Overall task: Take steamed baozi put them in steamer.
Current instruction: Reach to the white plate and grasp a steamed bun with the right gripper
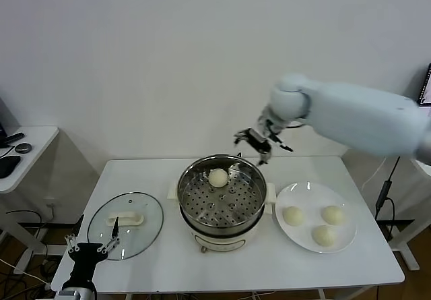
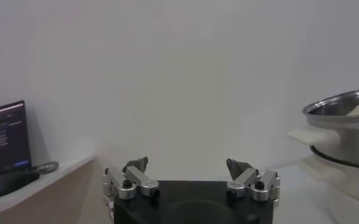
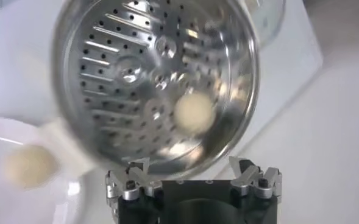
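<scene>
One cream-white baozi (image 1: 217, 177) lies on the perforated tray of the steel steamer (image 1: 190, 209), near its far rim; it also shows in the right wrist view (image 3: 194, 113). Three more baozi (image 1: 293, 215) (image 1: 333, 214) (image 1: 324, 235) rest on the white plate (image 1: 306, 192) to the right. My right gripper (image 1: 263, 143) hovers open and empty above the steamer's far right rim, clear of the bun. Low by the table's front left corner, my left gripper (image 1: 92, 243) is open and empty.
A round glass lid (image 1: 104, 219) with a white handle lies on the table left of the steamer. A side desk (image 1: 27, 158) with dark items stands farther left. The wall runs close behind the table.
</scene>
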Robot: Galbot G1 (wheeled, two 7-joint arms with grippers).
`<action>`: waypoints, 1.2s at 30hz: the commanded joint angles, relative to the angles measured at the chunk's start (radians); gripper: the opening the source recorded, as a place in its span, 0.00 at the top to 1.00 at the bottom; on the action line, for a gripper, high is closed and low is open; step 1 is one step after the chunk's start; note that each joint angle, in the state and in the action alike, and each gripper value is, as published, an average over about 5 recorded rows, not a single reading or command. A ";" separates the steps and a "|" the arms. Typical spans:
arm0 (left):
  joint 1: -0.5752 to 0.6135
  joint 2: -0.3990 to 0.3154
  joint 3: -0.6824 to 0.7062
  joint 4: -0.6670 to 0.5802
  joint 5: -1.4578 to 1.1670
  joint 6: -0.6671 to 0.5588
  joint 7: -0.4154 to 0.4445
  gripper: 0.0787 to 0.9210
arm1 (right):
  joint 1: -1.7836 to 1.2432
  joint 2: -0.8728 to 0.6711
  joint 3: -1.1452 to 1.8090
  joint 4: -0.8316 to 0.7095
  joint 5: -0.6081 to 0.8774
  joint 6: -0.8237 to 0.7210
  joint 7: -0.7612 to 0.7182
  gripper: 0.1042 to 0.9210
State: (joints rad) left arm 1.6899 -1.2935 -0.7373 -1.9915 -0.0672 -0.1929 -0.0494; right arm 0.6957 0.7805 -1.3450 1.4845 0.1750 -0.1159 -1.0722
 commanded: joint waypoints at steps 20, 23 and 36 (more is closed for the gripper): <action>-0.014 0.024 -0.031 0.044 0.000 0.001 0.009 0.12 | -0.608 -0.084 0.389 -0.164 -0.256 -0.103 -0.089 0.12; -0.010 0.021 -0.038 0.044 0.001 0.001 0.008 0.12 | -0.630 -0.072 0.397 -0.168 -0.260 -0.099 -0.101 0.12; 0.000 0.009 -0.043 0.038 0.007 -0.004 0.008 0.12 | -0.728 0.003 0.489 -0.274 -0.376 -0.040 -0.064 0.12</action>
State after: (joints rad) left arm 1.6905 -1.2841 -0.7795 -1.9544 -0.0603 -0.1980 -0.0416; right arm 0.0501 0.7406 -0.9229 1.2797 -0.1299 -0.1766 -1.1481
